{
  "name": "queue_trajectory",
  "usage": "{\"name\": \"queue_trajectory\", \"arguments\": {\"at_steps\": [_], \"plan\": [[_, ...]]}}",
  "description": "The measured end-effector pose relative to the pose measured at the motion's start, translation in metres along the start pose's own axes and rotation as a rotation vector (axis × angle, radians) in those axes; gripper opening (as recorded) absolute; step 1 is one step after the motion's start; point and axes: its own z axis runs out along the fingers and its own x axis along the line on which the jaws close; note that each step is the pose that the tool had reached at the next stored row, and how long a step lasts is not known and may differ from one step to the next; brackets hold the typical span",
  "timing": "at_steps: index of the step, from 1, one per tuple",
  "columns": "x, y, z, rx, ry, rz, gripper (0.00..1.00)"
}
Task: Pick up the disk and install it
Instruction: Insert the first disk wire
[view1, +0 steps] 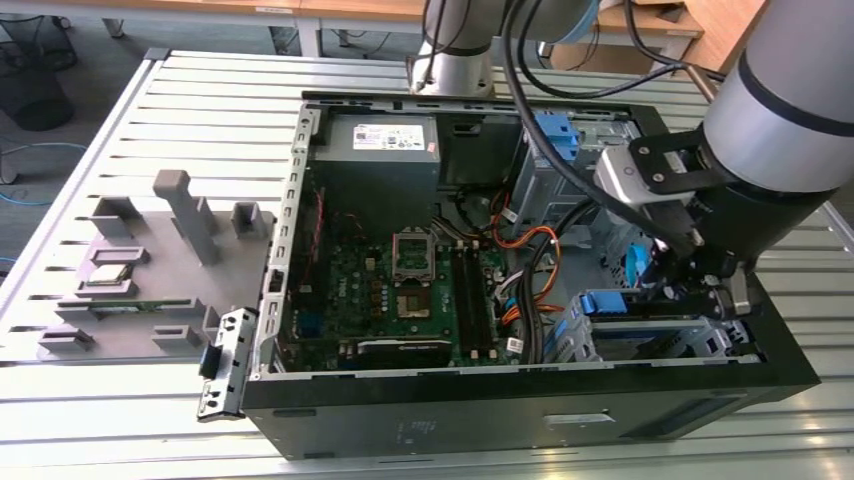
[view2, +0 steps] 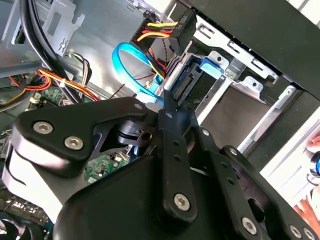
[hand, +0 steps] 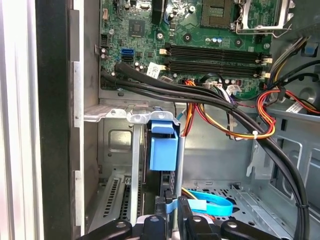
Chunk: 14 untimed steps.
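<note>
At drive cage (hand: 120, 145): disk (hand: 164, 150) upright in slot, gripper (hand: 171, 207) at its end, can't tell if clamped; push square, avoid blue cable (hand: 215, 206).

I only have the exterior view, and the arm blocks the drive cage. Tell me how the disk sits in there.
Observer: In the first wrist view the disk stands on edge inside the metal cage. The gripper is at the disk's end away from the motherboard.
Operator: Report any cables near it.
Observer: A flat light-blue cable stands up in a loop right beside the gripper.
Operator: Check the second wrist view too.
Observer: There the light-blue cable arches in a loop beside the disk, near a black plug with yellow and red wires.
</note>
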Motion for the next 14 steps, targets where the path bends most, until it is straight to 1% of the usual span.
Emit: {"name": "queue_trajectory", "arguments": {"at_steps": [4,9,11,12,14], "plan": [[-0.0008,-0.0016,-0.0093,0.0000,0.0001,0.000,0.24],[-0.0022,-0.0044,-0.0250,0.0000,0.0001,0.000,0.24],[-0.0026,-0.0053,-0.0302,0.0000,0.0001,0.000,0.24],[-0.0027,-0.0055,-0.0314,0.0000,0.0002,0.000,0.24],[-0.0027,-0.0055,-0.0313,0.0000,0.0000,0.000,0.24]]}}
